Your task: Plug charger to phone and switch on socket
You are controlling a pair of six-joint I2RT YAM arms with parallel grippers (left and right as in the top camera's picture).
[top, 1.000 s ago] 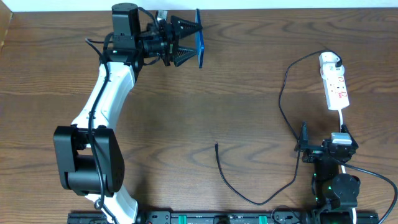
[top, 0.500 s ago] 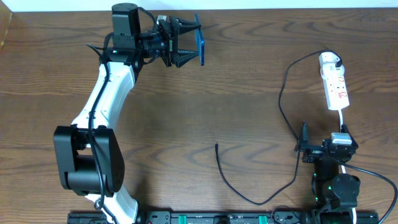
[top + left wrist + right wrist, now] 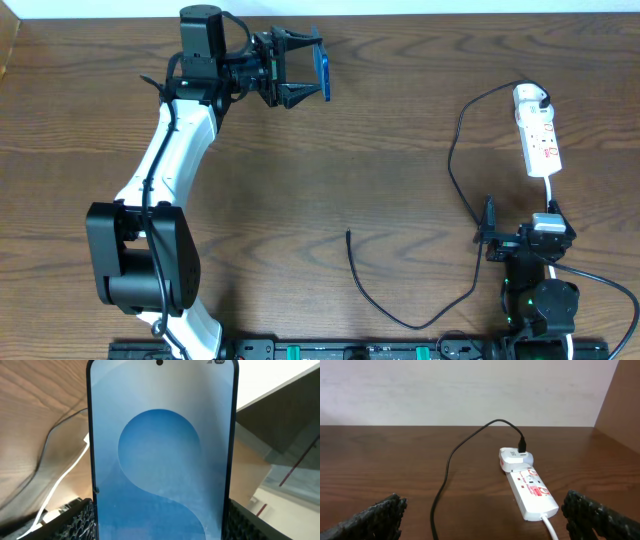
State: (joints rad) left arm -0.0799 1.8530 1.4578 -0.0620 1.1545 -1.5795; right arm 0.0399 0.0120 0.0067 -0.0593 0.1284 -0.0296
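My left gripper [image 3: 308,70] is shut on the phone [image 3: 323,71], held on edge above the far side of the table. In the left wrist view the phone [image 3: 160,450] fills the frame with its blue screen, a finger [image 3: 75,522] pressed against each long edge. The black charger cable [image 3: 455,150] runs from the white plug head [image 3: 528,97] on the socket strip [image 3: 540,135] down to a free tip [image 3: 348,234] at the table's middle. My right gripper [image 3: 489,235] is open and empty at the near right. The right wrist view shows the strip [image 3: 532,492] and cable [image 3: 445,470] ahead.
The strip's white cord [image 3: 553,188] runs toward my right arm's base. A wall edge lies along the far side of the table [image 3: 300,180].
My left gripper has turned the phone slightly. The right arm has not moved.
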